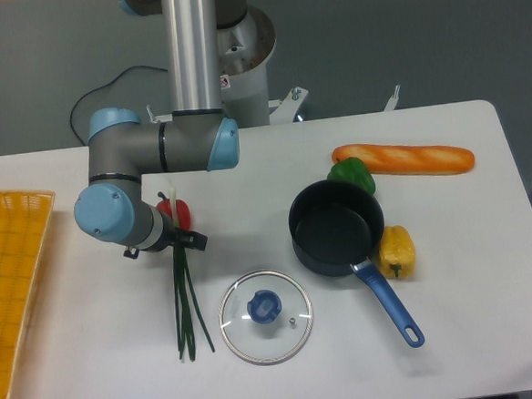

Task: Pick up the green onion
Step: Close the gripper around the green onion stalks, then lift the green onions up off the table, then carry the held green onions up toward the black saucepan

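The green onion [184,306] lies on the white table [453,269], running front to back. Its dark green stalks splay toward the front and its whitish end [170,204] points to the back, beside a red vegetable. My gripper [185,243] hangs over the onion's upper part, mostly hidden under the blue-capped wrist [110,215]. Only a dark bit of it shows against the stalks. Whether its fingers are open or shut does not show.
A glass lid [266,316] with a blue knob lies just right of the onion. Further right are a dark pan [336,226] with a blue handle, a green pepper [351,173], a yellow pepper [396,251] and a baguette [403,159]. A yellow basket [11,272] stands at the left edge.
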Controlling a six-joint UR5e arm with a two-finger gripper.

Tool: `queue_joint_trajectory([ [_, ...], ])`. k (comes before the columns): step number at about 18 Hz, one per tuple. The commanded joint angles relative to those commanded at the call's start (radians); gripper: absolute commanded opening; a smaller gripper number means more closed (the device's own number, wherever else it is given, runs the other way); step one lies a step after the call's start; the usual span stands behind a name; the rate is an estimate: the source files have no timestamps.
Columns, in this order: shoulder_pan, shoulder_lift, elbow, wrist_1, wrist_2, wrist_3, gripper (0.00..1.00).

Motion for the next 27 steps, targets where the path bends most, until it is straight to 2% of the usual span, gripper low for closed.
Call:
queue_joint_trajectory([
  [1,0.0,-0.002,0.002,0.0,-0.002,0.0,0.65],
  [6,0.0,-0.002,0.008,0.0,-0.012,-0.009,0.27],
  [8,0.0,-0.003,0.008,0.0,-0.021,-0.014,0.19],
  [12,0.002,0.003,0.021,-0.012,-0.031,-0.014,0.15],
  [14,0.002,0.005,0.053,-0.055,-0.028,-0.003,0.15],
  [17,0.008,0.002,0.135,-0.144,-0.026,0.0,0.16],
  [20,0.018,0.015,0.169,-0.161,-0.028,0.017,0.16],
  [23,0.04,0.046,0.178,-0.164,-0.029,0.072,0.16],
  [27,0.087,0.078,0.205,-0.218,-0.029,0.228,0.16],
])
